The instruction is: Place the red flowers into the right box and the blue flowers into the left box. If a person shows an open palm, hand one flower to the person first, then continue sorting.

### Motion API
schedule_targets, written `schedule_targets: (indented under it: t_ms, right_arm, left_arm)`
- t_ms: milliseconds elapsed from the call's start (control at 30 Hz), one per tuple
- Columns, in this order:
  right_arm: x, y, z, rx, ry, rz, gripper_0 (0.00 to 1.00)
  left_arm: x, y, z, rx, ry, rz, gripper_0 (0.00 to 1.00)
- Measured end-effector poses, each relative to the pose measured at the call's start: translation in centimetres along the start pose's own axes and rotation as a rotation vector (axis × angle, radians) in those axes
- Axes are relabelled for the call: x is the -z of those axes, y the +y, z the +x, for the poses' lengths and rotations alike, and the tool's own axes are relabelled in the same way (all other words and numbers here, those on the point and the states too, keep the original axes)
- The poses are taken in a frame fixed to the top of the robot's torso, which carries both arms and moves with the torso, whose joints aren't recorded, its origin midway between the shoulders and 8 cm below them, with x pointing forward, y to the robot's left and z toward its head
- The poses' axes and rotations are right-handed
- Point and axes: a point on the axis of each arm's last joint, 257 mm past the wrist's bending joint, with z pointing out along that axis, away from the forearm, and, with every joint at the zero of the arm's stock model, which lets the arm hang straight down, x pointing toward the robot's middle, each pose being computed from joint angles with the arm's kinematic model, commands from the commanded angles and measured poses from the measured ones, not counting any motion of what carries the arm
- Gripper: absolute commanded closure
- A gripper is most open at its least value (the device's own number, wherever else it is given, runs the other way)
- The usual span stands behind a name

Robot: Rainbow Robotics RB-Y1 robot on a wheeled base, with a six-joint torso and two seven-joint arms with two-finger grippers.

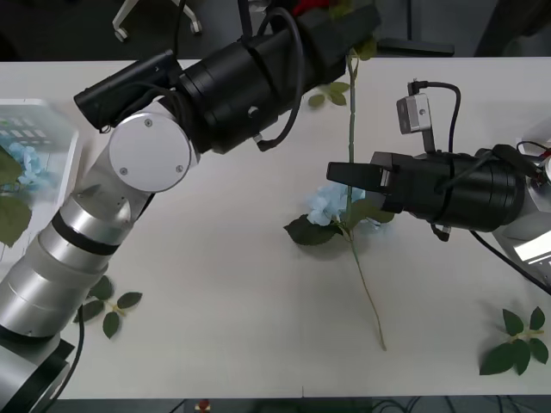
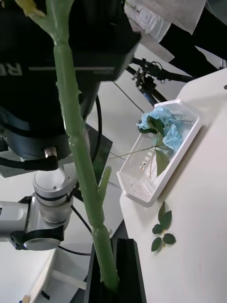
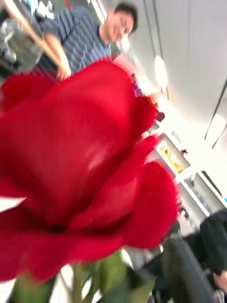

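The left gripper (image 1: 349, 17) is hidden at the far end of the left arm (image 1: 146, 163), where the arm's dark body cuts it off at the top of the front view; whether its fingers are open or closed cannot be told. A red rose (image 3: 80, 161) sits right in front of the left wrist camera, blurred and cut off at the edges, and a red patch of it (image 1: 312, 7) peeks over the arm in the front view. Its green stem (image 1: 351, 112) hangs down from the left gripper toward the right gripper (image 1: 337, 173).

The left arm reaches diagonally from the near left corner across the table (image 1: 232, 284) to the far middle. The right arm (image 1: 456, 194) lies low, reaching in from the right and pointing left.

The right gripper's black fingers (image 2: 130, 270) stand on either side of the stem (image 2: 78, 142), closed on it or nearly so. Just below the right gripper a blue flower (image 1: 331, 206) lies on the table, its thin stem running toward the near edge. Far off past the stem, the left box (image 2: 161, 156) holds another blue flower (image 2: 161, 125).
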Motion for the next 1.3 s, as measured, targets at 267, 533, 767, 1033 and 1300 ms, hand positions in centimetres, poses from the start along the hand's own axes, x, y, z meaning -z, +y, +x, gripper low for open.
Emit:
schedule_targets:
  t_ms: [267, 533, 767, 1033, 1300]
  right_arm:
    - [0.8, -1.2, 0.6, 0.028, 0.04, 0.055, 1.0]
    - [7.1, -6.9, 1.4, 0.148, 0.199, 0.327, 1.0]
    - [17.1, -13.2, -1.2, 0.21, 0.281, 0.664, 1.0]
    - [30.0, -17.3, -4.6, 0.241, 0.361, 1.054, 1.0]
    - [42.2, -18.1, -5.3, 0.242, 0.465, 1.35, 1.0]
  left_arm:
    - [3.3, 1.8, 1.0, -0.016, 0.162, -0.043, 0.0]
    - [9.2, 5.3, 0.2, -0.013, 0.33, -0.145, 0.0]
    - [16.1, 9.4, 0.5, -0.065, 0.535, -0.305, 0.0]
    - [18.7, 13.0, 0.9, -0.193, 0.621, -0.427, 0.0]
    - [18.3, 12.4, 2.0, -0.317, 0.673, -0.36, 0.0]
